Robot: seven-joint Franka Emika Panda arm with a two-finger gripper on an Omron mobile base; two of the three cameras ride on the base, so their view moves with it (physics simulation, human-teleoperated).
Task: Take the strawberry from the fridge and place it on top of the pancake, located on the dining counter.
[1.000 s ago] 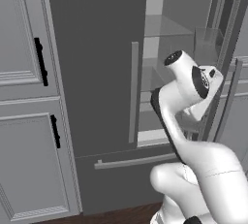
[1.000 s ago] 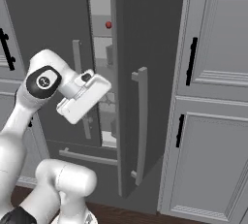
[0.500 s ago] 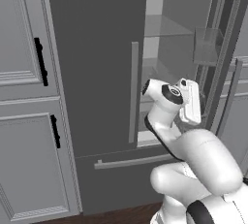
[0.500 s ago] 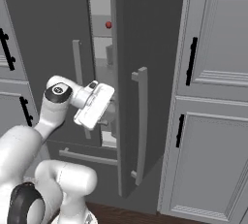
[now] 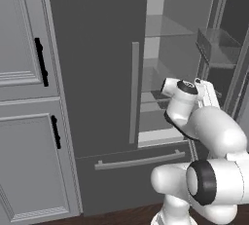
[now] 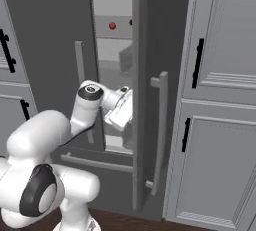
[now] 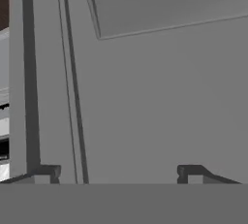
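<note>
The strawberry (image 6: 112,25) is a tiny red fruit on an upper shelf inside the fridge (image 5: 97,73), seen through the gap beside the open right door (image 6: 150,50). My white hand (image 6: 120,111) reaches into that gap two shelves below the fruit, its tips hidden behind the door's edge. In the hand view my gripper (image 7: 118,173) is open, its two dark fingertips (image 7: 46,172) wide apart with nothing between them, close to a flat grey panel. The pancake and the dining counter are out of view.
Light grey panelled cabinets (image 5: 24,73) (image 6: 225,75) with black handles flank the fridge. The open door carries a long bar handle (image 6: 161,125) and a clear bin (image 5: 219,48). Below the opening is the bottom drawer (image 5: 138,161). A tiny dark ball (image 6: 131,22) sits near the strawberry.
The arm has folded down and the hand has sunk from upper-shelf height and pushed forward into the fridge opening. The strawberry has stayed on its shelf.
</note>
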